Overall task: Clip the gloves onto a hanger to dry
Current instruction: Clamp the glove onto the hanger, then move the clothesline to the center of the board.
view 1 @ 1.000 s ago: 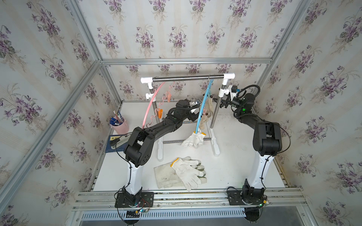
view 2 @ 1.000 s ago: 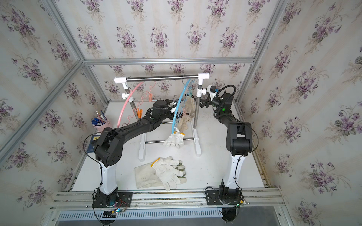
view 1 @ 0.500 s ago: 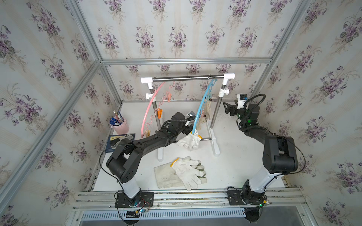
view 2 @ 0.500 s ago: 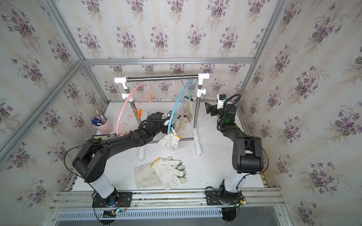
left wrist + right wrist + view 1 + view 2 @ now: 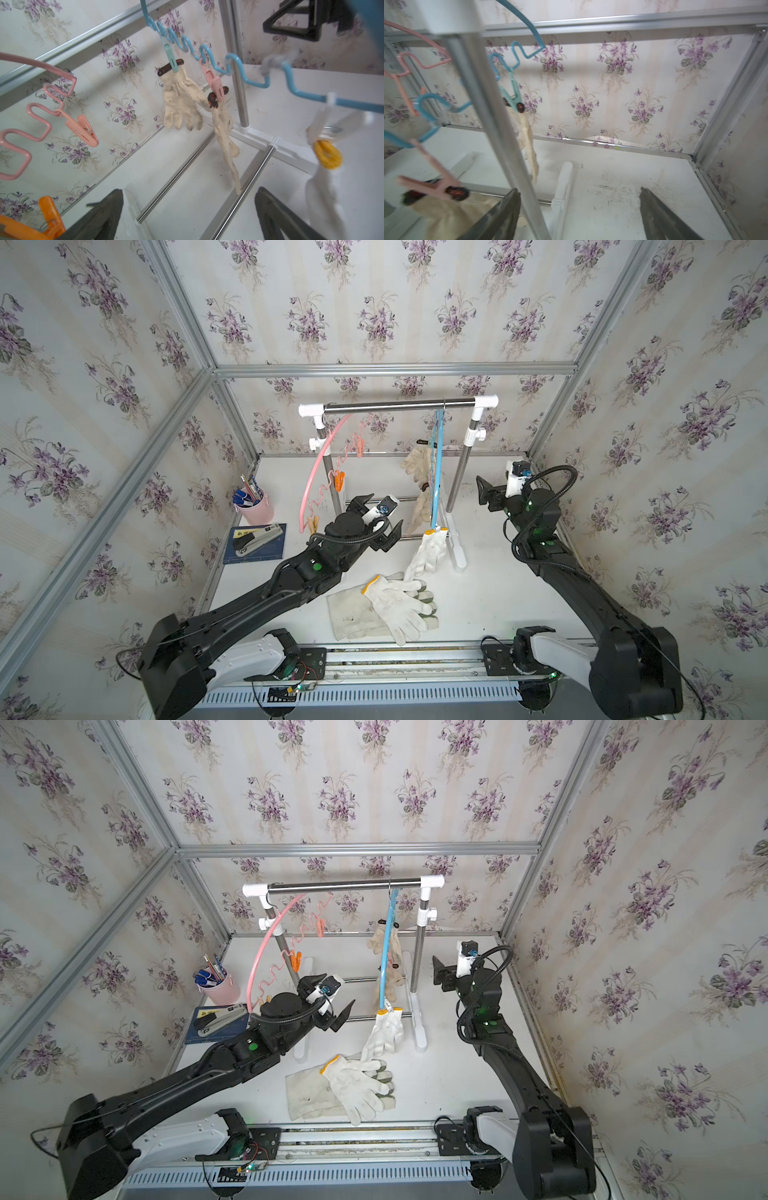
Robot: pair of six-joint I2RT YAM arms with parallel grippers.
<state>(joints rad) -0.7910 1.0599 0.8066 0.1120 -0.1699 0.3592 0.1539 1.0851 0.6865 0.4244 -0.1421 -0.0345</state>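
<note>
In a top view, you had bare white tabletop [image 5: 494, 597] open at lower right; at centre the steel-barred white rack [image 5: 399, 407], blue wavy hanger [image 5: 435, 472] and clipped knitted gloves [image 5: 428, 556] blocked passage.

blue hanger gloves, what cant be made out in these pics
- White glove, left wrist view: motion blur smears it and its clip.
- Beige glove, right wrist view: partly behind the rack pole.
- Canvas glove, both top views: a knitted glove lies on it, so one or two cannot be told.
</note>
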